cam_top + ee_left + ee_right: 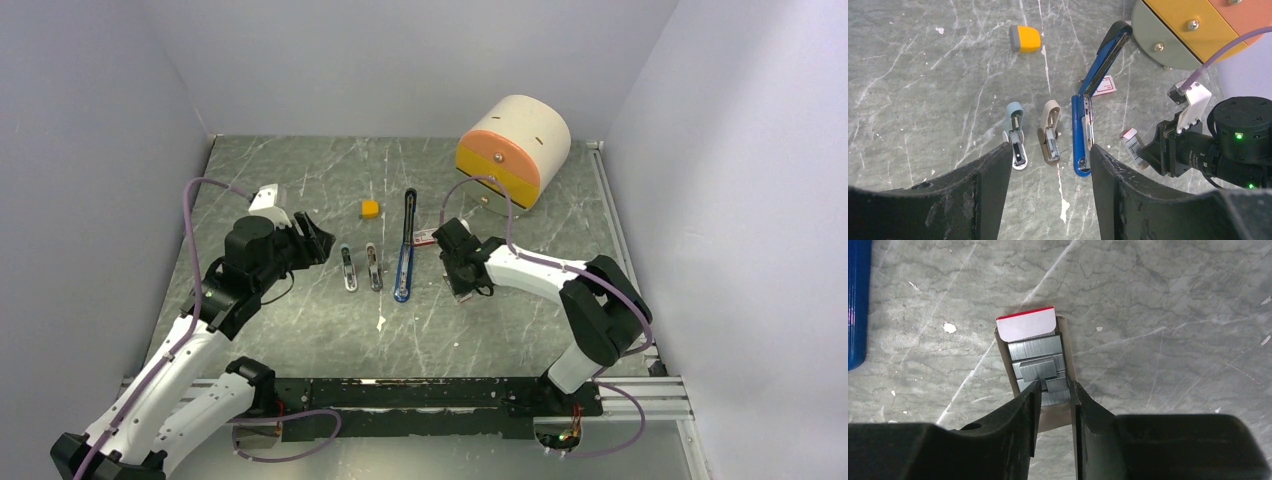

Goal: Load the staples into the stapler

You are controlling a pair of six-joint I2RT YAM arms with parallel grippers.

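Right gripper nearly together astride the staples; clamped or not, cannot tell. Lying in their open box on the surface, just right of the blue stapler. Likely light, stiff, crumbly: pinch long sides gently. Left gripper apart, hovering.

Open stapler just left of right pincer, bare table nearer the bases.

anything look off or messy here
Yes: in the open box at the right gripper, the staples are not one neat block. Several short strips lie overlapping and offset from each other, as if broken apart. The blue stapler lies hinged open, which fits loading rather than a fault.
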